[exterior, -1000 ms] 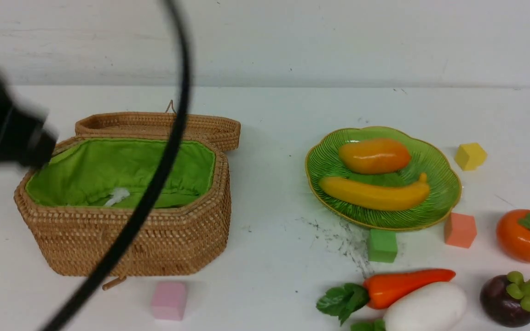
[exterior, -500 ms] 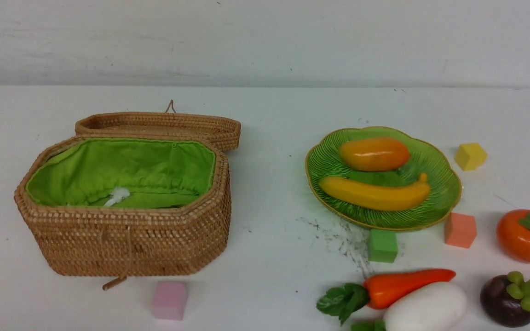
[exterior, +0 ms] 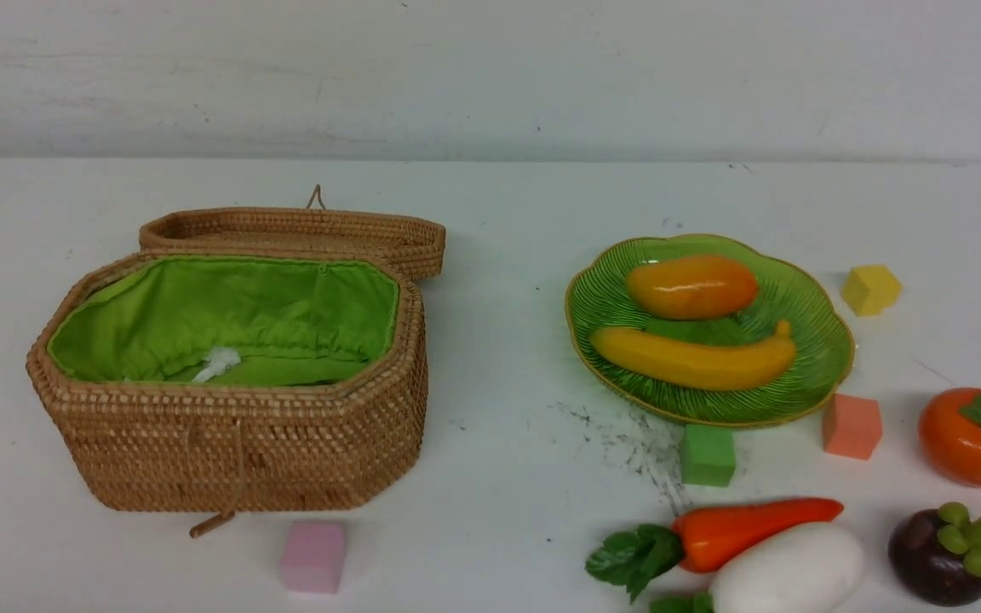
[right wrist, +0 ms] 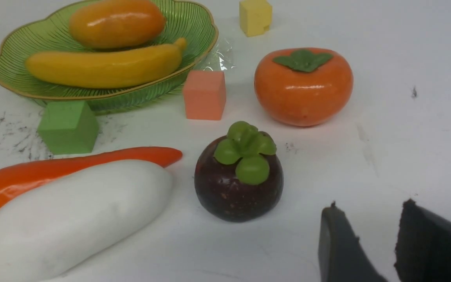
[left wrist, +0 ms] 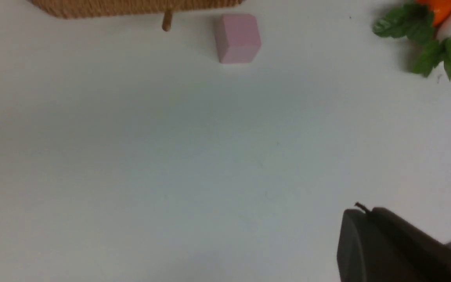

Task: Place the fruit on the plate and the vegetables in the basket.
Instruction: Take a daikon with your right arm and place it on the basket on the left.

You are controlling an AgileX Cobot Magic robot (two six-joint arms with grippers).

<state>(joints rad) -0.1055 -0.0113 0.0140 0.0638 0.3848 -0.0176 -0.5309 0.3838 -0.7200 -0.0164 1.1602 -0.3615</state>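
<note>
The green plate (exterior: pixel 823 349) holds the mango (exterior: pixel 691 286) and the banana (exterior: pixel 695 359). On the table lie the persimmon (exterior: pixel 978 436), the mangosteen (exterior: pixel 940 555), the carrot (exterior: pixel 746 529) and the white radish (exterior: pixel 787 569). The wicker basket (exterior: pixel 235 443) stands open at the left, and a small white thing shows inside on its green lining. Neither gripper appears in the front view. My right gripper (right wrist: pixel 370 209) is open over bare table, near the mangosteen (right wrist: pixel 238 176) and the persimmon (right wrist: pixel 303 88). My left gripper (left wrist: pixel 360 213) is shut and holds nothing, above bare table.
Foam cubes sit around the plate: yellow (exterior: pixel 870 289), salmon (exterior: pixel 851 426) and green (exterior: pixel 708 455). A pink cube (exterior: pixel 313 557) lies in front of the basket. The basket's lid (exterior: pixel 295 232) lies open behind it. Dark scuff marks (exterior: pixel 627 438) stain the table.
A second ago the left arm and its black cable blocked the left of the front view; they are now out of it. No object has moved.
</note>
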